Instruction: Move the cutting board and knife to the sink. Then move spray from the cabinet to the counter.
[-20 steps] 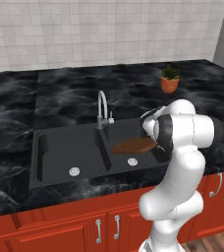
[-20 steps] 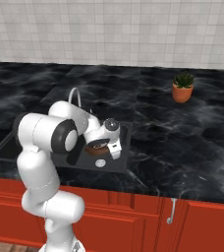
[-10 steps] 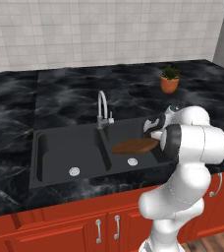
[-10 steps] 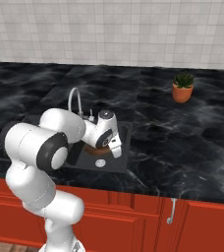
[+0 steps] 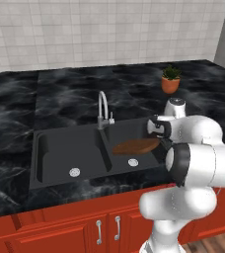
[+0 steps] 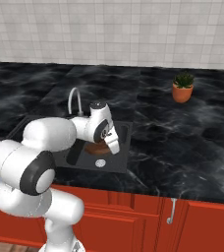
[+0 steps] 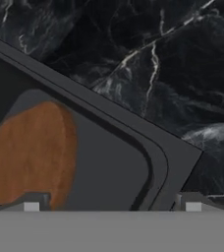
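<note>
— Brown wood sat right beneath the gripper, didn't it?

— Yes. The cutting board lay in the right basin of the sink, just below and a little to one side of the fingertips. In the hand view one rounded end of it showed under one finger, resting against the basin floor.

— Was the gripper holding it?

— No. The fingers stood wide apart with nothing between them, above the board and clear of it.

— And what lay around the hand?

— The basin's rounded corner sat between the two fingertips, and the counter, black with white veining, spread beyond the sink rim. From the left base view the faucet stood to the far side of the board from the hand, behind the divider between the basins. A potted plant stood well away on the counter near the tiled wall.

— The knife?

— I couldn't make it out.
</note>
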Available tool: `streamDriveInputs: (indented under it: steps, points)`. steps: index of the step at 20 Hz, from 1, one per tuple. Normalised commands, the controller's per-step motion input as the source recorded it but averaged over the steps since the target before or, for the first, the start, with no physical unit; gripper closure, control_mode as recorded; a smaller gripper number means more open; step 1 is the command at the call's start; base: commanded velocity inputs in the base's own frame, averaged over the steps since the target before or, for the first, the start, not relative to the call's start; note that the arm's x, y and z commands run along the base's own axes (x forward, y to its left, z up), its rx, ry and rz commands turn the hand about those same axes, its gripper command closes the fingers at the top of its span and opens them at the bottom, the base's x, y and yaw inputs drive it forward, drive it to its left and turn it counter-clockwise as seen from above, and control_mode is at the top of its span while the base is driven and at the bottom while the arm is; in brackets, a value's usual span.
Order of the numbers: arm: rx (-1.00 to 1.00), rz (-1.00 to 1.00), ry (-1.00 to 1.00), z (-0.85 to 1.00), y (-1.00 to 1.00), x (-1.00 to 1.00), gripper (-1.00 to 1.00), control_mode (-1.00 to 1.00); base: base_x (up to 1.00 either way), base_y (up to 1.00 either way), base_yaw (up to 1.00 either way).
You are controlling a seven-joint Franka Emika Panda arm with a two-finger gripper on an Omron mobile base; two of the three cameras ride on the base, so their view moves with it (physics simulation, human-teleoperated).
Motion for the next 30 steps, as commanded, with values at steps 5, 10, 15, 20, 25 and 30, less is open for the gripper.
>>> streamDriveInputs:
  steps: [5, 10, 15, 20, 25, 30]
  points:
    - [0.0, 0.13, 0.0, 0.41, 0.0, -0.57, -1.0, -1.0, 0.0, 0.0, 0.0]
    - [0.0, 0.17, 0.0, 0.52, 0.01, -0.3, -1.0, -1.0, 0.0, 0.0, 0.0]
    - [0.0, 0.22, 0.0, 0.43, 0.12, -0.31, -1.0, -1.0, 0.0, 0.0, 0.0]
    - [0.0, 0.3, -0.01, 0.28, 0.44, -0.2, -1.0, -1.0, 0.0, 0.0, 0.0]
    - [-0.05, 0.31, 0.0, 0.19, 0.86, -0.14, -1.0, -1.0, 0.0, 0.0, 0.0]
    - [-0.09, 0.24, 0.09, 0.43, 0.86, -0.23, -1.0, -1.0, 0.0, 0.0, 0.0]
